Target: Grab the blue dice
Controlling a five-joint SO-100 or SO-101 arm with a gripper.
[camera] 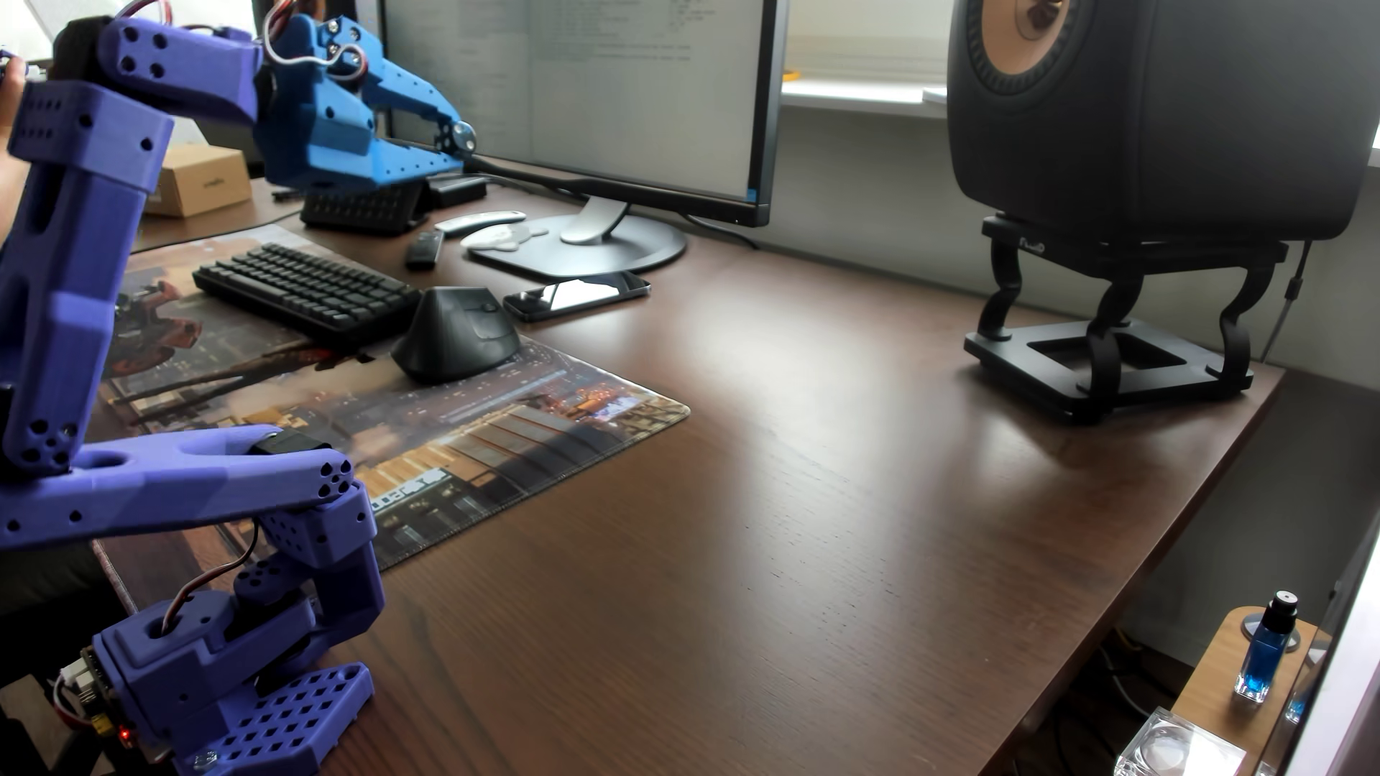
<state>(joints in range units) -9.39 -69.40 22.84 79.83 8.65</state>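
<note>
My arm is purple with a blue gripper (464, 139), raised high at the upper left in front of the monitor. Its two fingers converge at the tip and pinch a small, very dark navy object with pale spots, the blue dice (464, 136). The dice is held well above the desk, over the far edge of the mouse mat. Only part of the dice shows between the fingertips. The arm's base (246, 694) is fixed at the desk's front left corner.
On a printed mouse mat (523, 440) lie a black keyboard (306, 287) and a vertical mouse (455, 336). A phone (575, 295), the monitor (582, 97) and a speaker on a stand (1150, 149) stand behind. A blue-liquid bottle (1262, 656) stands lower right.
</note>
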